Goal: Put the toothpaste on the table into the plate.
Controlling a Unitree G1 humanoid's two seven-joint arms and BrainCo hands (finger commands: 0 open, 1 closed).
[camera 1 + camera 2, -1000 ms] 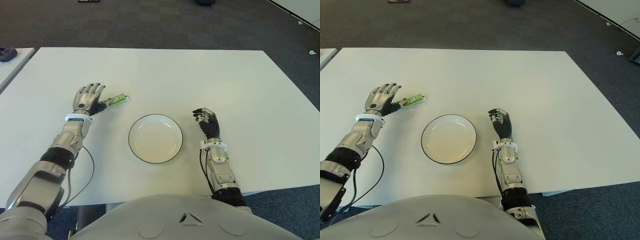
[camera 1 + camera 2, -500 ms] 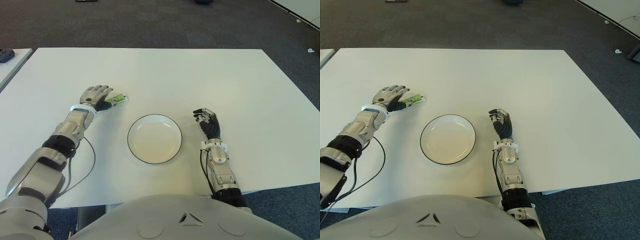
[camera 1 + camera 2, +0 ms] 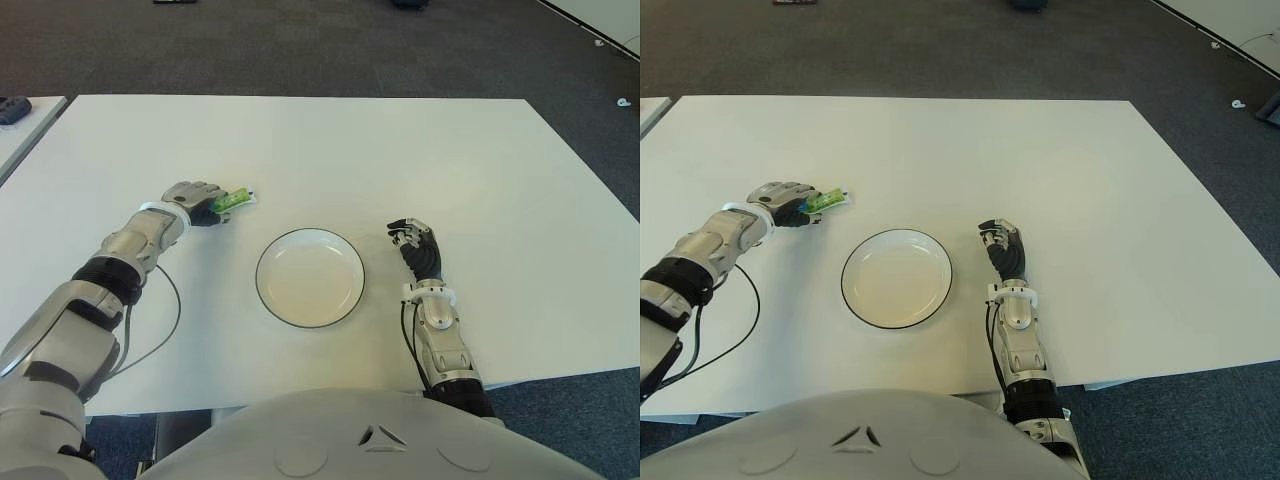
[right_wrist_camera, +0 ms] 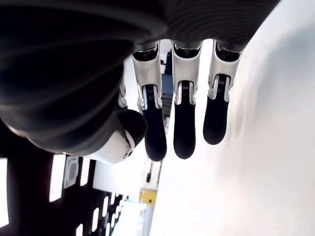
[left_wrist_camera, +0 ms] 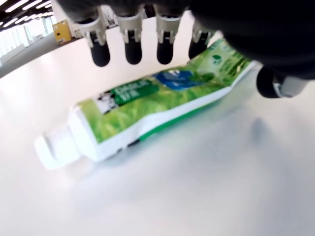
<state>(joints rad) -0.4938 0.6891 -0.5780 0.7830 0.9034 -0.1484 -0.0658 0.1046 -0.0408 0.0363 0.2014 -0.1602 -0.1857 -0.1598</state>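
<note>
We see the left hand (image 3: 196,198) cupped over the toothpaste (image 5: 147,113), fingers (image 5: 133,44) uncurled, not gripping; tube flat on the surface (image 3: 400,150), left of the plate (image 3: 310,277). A second earlier, this hand was beside it. The right hand (image 3: 417,245) holds nothing, fingers relaxed, right of the plate.

I stand in what looks like an office or lab room. Before me is a plain white table (image 3: 420,150), bare and smooth like a work desk. Beyond it, from 10 to 2 o'clock, stretches dark grey carpet (image 3: 300,45) of the hard-wearing commercial sort. At 10 o'clock the corner of a second white table (image 3: 25,125) shows. My left wrist view catches rows of long ceiling lights (image 5: 12,6), the kind fitted in workplaces, not homes.
</note>
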